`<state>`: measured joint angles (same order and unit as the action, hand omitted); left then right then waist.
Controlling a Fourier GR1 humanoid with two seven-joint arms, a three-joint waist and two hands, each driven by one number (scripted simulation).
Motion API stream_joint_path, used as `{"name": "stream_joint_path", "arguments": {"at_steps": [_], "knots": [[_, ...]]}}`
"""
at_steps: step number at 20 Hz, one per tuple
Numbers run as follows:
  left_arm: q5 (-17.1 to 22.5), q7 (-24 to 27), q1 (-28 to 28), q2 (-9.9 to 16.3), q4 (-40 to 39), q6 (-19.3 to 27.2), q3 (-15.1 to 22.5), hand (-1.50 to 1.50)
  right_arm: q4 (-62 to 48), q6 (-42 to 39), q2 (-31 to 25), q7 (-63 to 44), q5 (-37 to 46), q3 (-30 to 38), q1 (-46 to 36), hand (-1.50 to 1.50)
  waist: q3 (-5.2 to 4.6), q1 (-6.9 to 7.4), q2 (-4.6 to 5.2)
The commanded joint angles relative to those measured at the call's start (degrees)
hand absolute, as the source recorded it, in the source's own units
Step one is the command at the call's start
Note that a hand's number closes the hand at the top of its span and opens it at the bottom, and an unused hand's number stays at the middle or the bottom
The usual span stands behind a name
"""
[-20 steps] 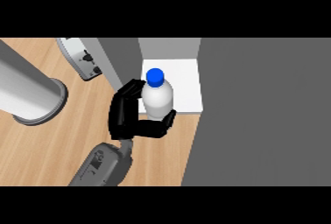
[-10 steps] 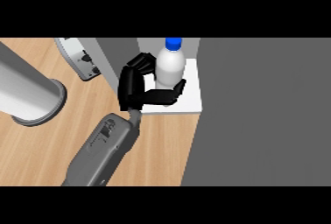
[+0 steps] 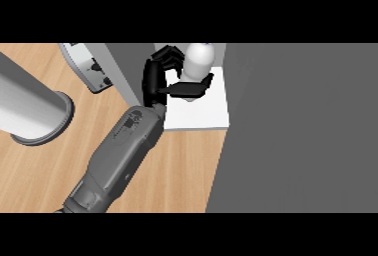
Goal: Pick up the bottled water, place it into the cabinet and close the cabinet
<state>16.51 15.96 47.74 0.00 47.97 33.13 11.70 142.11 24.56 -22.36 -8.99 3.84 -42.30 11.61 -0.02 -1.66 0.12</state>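
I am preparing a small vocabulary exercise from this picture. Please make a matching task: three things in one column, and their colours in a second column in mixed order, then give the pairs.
Things:
1. hand
2. bottle
3. counter

Colours:
A. light brown wood
B. black
C. white

Pairs: 1-B, 2-C, 3-A

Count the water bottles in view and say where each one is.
1. The bottled water is held in the left hand over the white cabinet shelf, near the view's top. The cabinet's grey wall may hide others.
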Motion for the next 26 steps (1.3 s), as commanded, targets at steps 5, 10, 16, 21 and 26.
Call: {"name": "stream_joint_path", "arguments": {"at_steps": [5, 10, 16, 21, 26], "knots": [[1.8, 4.6, 6.0, 0.0, -13.6, 3.2, 0.3, 1.50, 6.5, -1.4, -2.3, -2.0, -1.2, 2.9, 1.5, -1.50, 0.01, -0.41, 0.24], [-2.9, 3.6, 10.5, 1.3, -23.5, 5.9, -1.8, 1.50, 6.4, -1.4, -3.2, 0.7, 1.6, -0.9, 3.7, -1.50, 0.02, -1.10, 0.26], [-1.0, 9.1, 12.4, 0.0, -30.4, 4.6, -4.9, 1.50, 6.2, -2.5, -3.7, 1.2, -0.9, 1.1, 3.4, -1.50, -0.01, -1.17, 0.56], [-0.6, 13.4, 10.9, 0.0, -34.1, 5.1, -7.1, 1.50, 7.9, -1.0, -3.4, -0.4, 0.0, 0.9, 3.3, -1.50, -0.06, -1.57, 0.67], [-2.2, 15.5, 13.1, 0.0, -38.1, 8.6, -6.9, 1.50, 4.0, -2.5, -3.6, 1.8, -1.2, -0.3, 2.1, -1.50, -0.04, -2.57, 1.15]]}}
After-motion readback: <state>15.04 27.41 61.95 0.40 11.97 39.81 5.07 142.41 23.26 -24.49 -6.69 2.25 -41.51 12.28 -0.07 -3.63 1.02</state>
